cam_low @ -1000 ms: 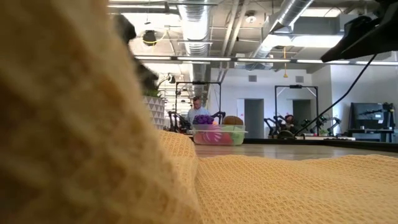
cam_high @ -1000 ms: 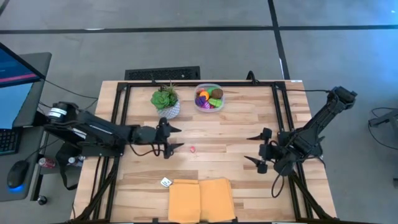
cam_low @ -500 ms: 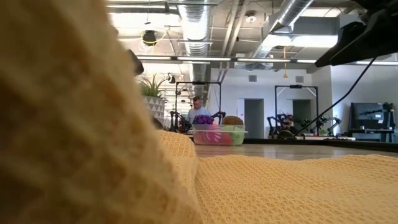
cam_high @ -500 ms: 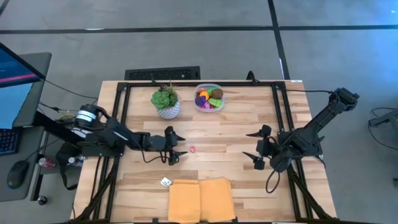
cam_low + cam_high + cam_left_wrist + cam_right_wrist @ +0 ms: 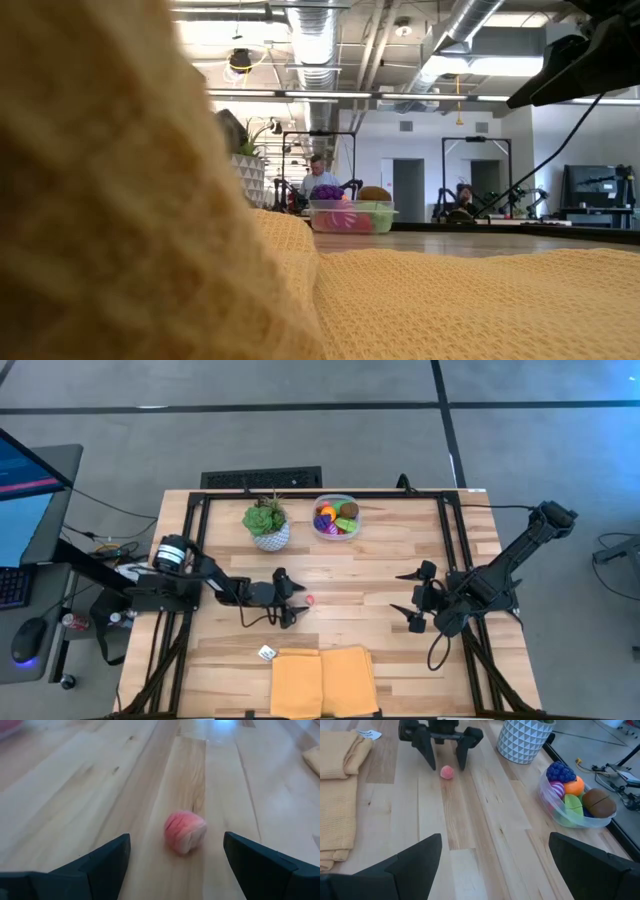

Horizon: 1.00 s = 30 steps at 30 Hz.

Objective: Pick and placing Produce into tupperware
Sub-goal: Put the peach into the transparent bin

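Here the step in hand is the pick of the last loose piece of produce, a small pink ridged toy fruit (image 5: 185,831) lying on the wooden table (image 5: 380,575). The left gripper (image 5: 291,601) sits low over the boards with its jaws spread wide, and the pink fruit lies just beyond the fingertips, roughly centred on the gap between them and not yet touched. In the right wrist view the same two dark fingers (image 5: 426,746) stand on either side of the fruit's line, with the fruit at their tips.

To do this well, the left gripper probably needs to slide a little farther forward so the fruit sits fully between the pads, staying low enough to catch its widest part, then close gently; the piece looks round and light, so an early or off-centre squeeze could roll it away.

The clear tupperware (image 5: 334,518) stands at the far edge of the table from the fruit, just beside the white patterned plant pot (image 5: 268,532), and already holds purple, orange, green and brown pieces, so the drop should clear its rim. A folded yellow cloth (image 5: 322,678) lies near the fruit on the side away from the tupperware. The right gripper (image 5: 415,600) waits well apart from the fruit, jaws also wide and empty.
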Motion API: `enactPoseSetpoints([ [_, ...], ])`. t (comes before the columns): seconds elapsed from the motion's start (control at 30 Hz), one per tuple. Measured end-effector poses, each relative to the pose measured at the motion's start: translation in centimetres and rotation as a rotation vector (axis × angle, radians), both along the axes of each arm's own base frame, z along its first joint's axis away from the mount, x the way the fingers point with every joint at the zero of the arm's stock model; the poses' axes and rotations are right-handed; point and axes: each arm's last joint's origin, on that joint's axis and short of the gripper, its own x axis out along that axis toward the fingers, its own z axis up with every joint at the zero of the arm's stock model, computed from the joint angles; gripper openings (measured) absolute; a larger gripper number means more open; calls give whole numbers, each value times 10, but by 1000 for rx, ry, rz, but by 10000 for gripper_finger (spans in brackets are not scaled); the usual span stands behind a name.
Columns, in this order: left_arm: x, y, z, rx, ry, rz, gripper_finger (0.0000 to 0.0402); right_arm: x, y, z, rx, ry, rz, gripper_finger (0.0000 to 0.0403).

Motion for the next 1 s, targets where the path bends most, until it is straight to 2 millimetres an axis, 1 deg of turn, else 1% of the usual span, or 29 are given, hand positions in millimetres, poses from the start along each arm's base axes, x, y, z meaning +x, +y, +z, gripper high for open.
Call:
enactPoseSetpoints([
  [0.2, 15, -3, -5, 23, -4, -22, 311, 0, 0, 0, 0, 0, 0, 391],
  [0.43, 17, -2, -7, 32, 1, -21, 311, 0, 0, 0, 0, 1, 0, 391],
  [0.53, 17, -2, -7, 34, 4, -20, 304, 0, 0, 0, 0, 1, 0, 391],
  [0.83, 16, -2, -7, 42, 9, -5, 228, 0, 0, 0, 0, 1, 0, 391],
  [1.0, 16, -1, -7, 53, 12, -4, 196, 0, 0, 0, 0, 1, 0, 391],
])
